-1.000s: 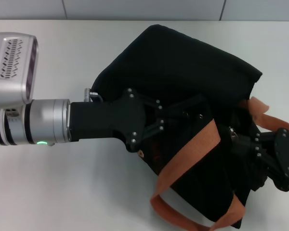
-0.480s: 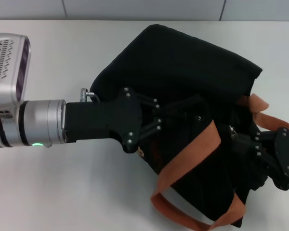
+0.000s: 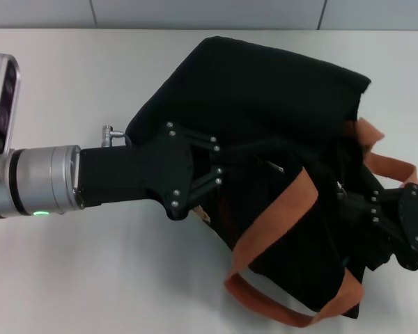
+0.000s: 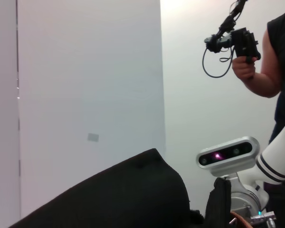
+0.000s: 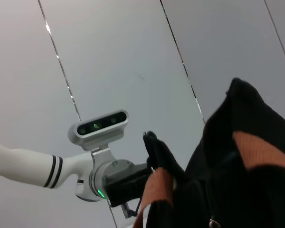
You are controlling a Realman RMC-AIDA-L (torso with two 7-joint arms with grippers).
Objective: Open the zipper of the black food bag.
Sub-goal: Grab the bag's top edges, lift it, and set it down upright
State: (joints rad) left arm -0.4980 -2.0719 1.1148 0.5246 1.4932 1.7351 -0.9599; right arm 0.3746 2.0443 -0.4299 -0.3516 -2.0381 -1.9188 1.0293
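Since a second ago the left gripper (image 3: 268, 163) has been sliding back toward the robot's left, and the black food bag (image 3: 265, 104) is getting tugged along with it, its far corner shifting a bit too. That bag is lying slumped on its side on the white table (image 3: 90, 278), sitting right of centre in the head view, with its orange-brown strap handles (image 3: 275, 216) looping out toward the robot. The zipper (image 3: 275, 167) is running along the edge where the left gripper is working, with a little glint of silver showing there, though it's too small to say more. Left fingers are pinched together on that zipper spot, pressed into the fabric. Over on the bag's right end, the right gripper (image 3: 359, 209) is digging into the black cloth; its fingers are shut. Left wrist view is also catching a person's hand (image 4: 244, 66) holding a cabled device in the background.
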